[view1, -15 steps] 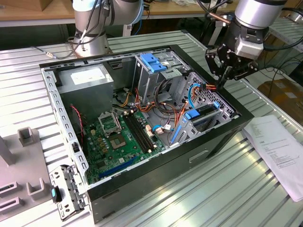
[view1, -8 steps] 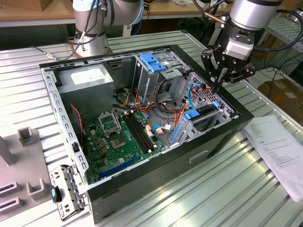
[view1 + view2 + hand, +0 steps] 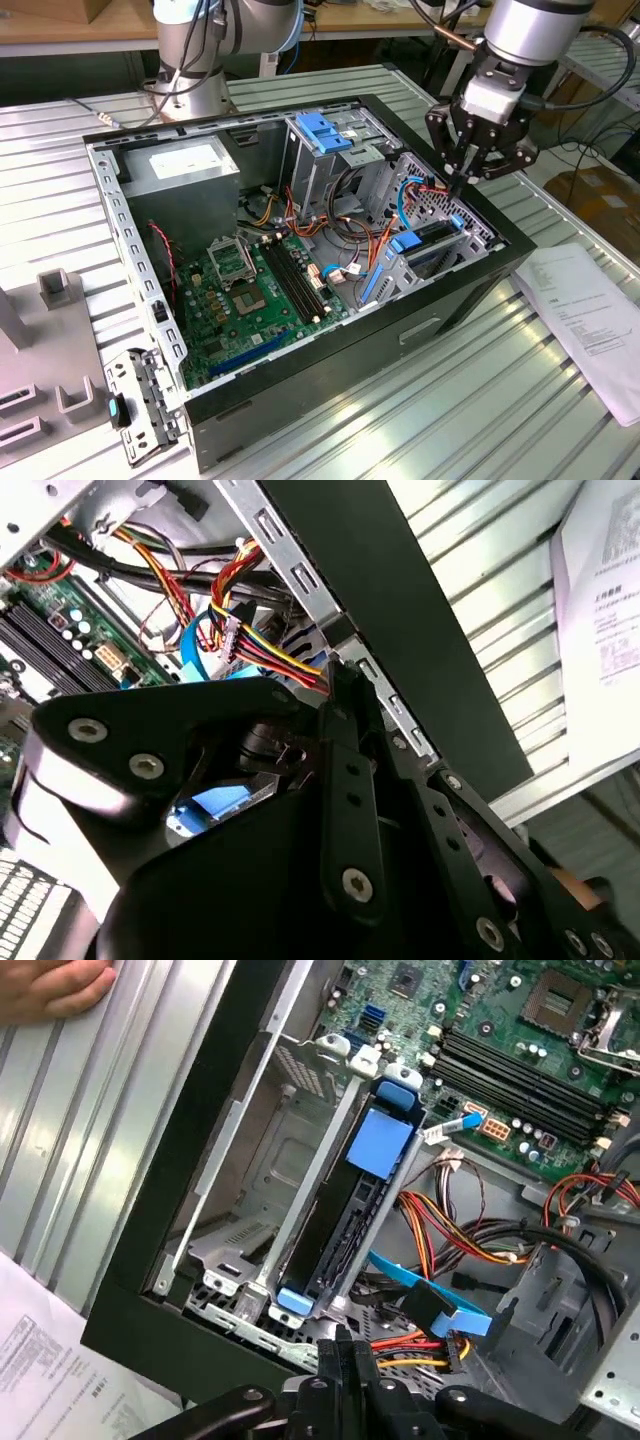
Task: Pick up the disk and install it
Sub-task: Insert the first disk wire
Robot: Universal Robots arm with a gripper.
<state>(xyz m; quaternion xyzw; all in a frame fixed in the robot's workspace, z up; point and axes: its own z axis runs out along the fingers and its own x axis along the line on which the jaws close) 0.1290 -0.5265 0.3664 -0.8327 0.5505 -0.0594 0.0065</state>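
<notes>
The disk (image 3: 432,240) stands on edge in the drive bay at the corner of the open computer case (image 3: 330,360) on the exterior view's right, its blue carrier rail showing at both ends. In the first wrist view the disk (image 3: 352,1228) sits down in the metal slot, with its blue tab toward the motherboard. My gripper (image 3: 461,186) hangs just above the disk's outer end, fingers pointing down and almost shut, most likely on something thin. The almost shut fingertips (image 3: 345,1352) show close over the bay's edge. In the second wrist view the gripper (image 3: 342,695) is over the case wall.
A blue handle (image 3: 322,130) tops the metal drive cage near the middle. Loose coloured cables (image 3: 450,1230) and a blue data cable (image 3: 430,1300) lie beside the bay. A paper sheet (image 3: 590,310) lies on the table at the exterior view's right. A hand (image 3: 50,985) rests on the table.
</notes>
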